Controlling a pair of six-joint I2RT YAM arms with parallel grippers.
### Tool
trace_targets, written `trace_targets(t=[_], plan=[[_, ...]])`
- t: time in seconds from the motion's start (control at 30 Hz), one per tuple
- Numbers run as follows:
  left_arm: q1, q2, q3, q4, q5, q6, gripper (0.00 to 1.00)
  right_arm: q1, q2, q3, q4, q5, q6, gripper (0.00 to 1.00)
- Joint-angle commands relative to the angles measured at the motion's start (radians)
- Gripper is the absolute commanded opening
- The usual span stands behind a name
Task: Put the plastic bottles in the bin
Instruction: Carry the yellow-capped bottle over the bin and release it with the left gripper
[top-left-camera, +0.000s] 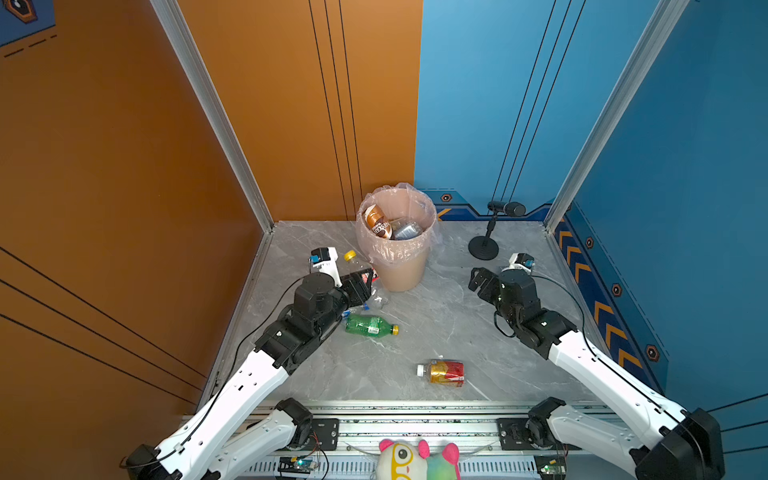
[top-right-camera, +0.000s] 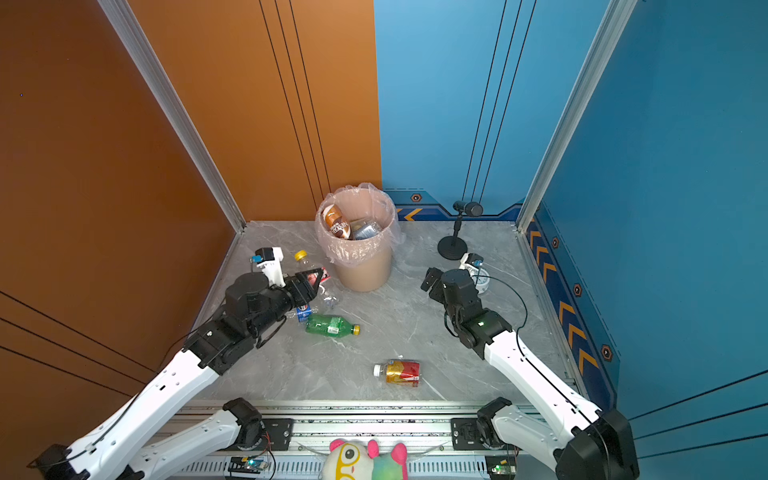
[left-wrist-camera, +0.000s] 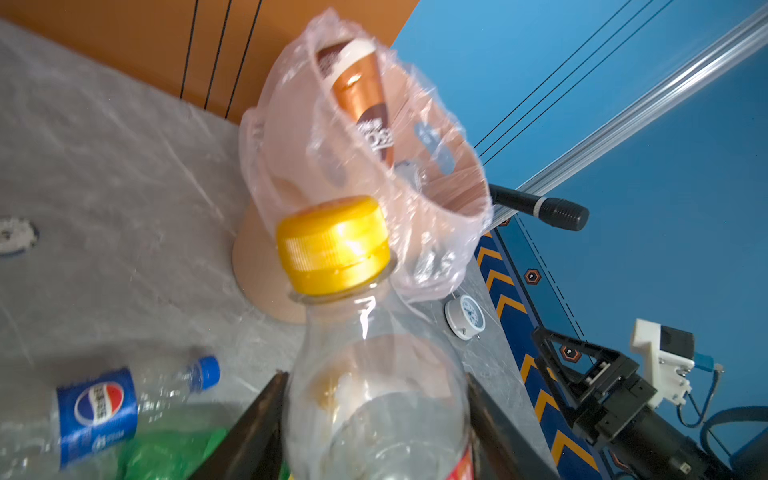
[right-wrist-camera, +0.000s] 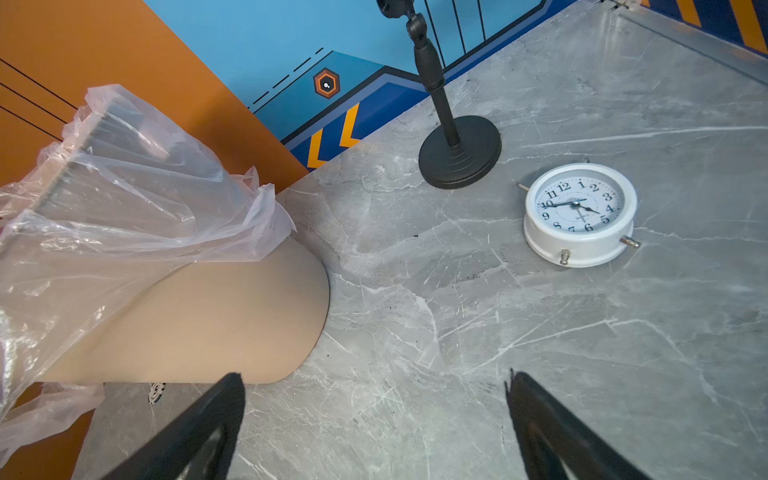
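Orange wall (top-left-camera: 104, 166), blue wall (top-left-camera: 478, 104) (chevron-trimmed), marble tabletop (top-left-camera: 436, 324)

Grey tbl (top-left-camera: 436, 324) – bin (top-left-camera: 401, 274), bottles (top-left-camera: 370, 325), clock (right-wrist-camera: 579, 214)

- My yellow-capped bottle (left-wrist-camera: 376, 399) runs off the left wrist picture's edge; I can't see its base.
- Blue-labelled bottle (left-wrist-camera: 97, 415) is blurred there and mostly under the left arm (top-left-camera: 316, 307) in both top views.
- Clock (top-right-camera: 482, 284) is half hidden behind the right wrist (top-right-camera: 457, 286).

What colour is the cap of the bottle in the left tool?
Yellow cap on the clear bottle, best seen in the left wrist view.
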Motion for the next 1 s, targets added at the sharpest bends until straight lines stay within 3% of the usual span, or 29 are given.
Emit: trace_targets(t=[0.0,0.6,0.97], plan=[[0.014,0.065,0.090,0.066,0.040,0.131,0.58,-0.010,-0.042,-0.030,-0.007,0.003,0.019,1.00],[0.072,0.462,0.514,0.197,0.194,0.214,0.58,-0.053,-0.097,-0.050,-0.042,-0.012,0.016,1.00],[0.115,0.819,0.925,0.070,0.289,0.257,0.58,-0.079,-0.141,-0.069,-0.066,-0.019,0.018,1.00]])
